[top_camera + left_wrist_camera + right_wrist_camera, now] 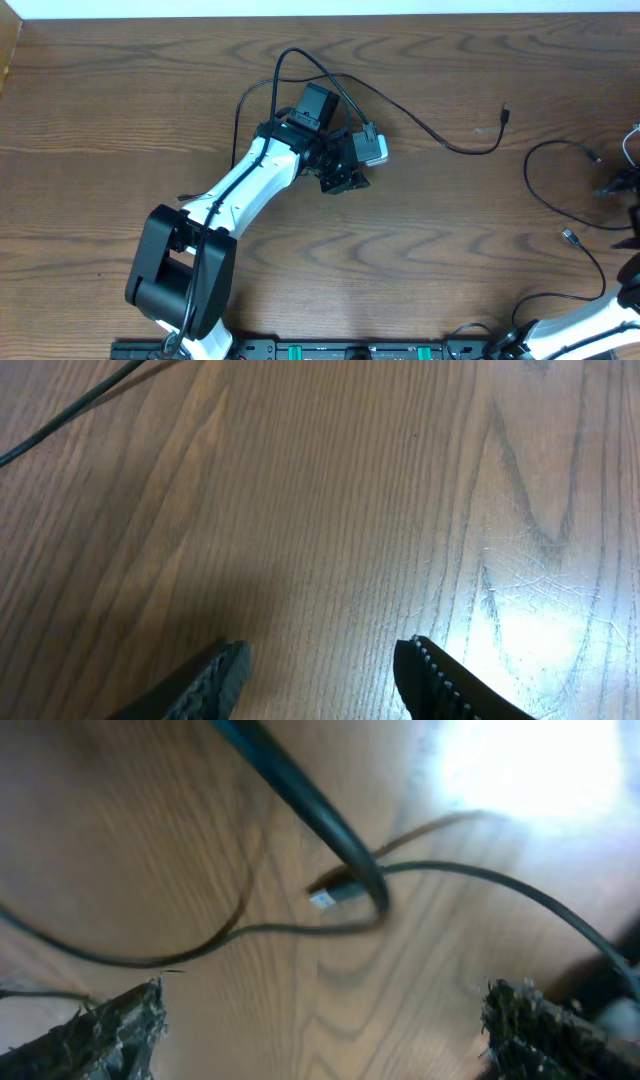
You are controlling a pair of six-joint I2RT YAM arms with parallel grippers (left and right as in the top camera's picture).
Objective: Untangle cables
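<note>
With no grab made yet, both tools hang open and empty, the left tool (322, 652) near the far-edge black cable (462, 152), the right tool (325, 995) over the right-edge cables (300, 792), where it likely should drop and pinch one strand.

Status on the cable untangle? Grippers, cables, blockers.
Left gripper open, empty, over table. Right gripper open, above crossed black cables and a plug end. Nothing gripped yet. No obstruction seen.
</note>
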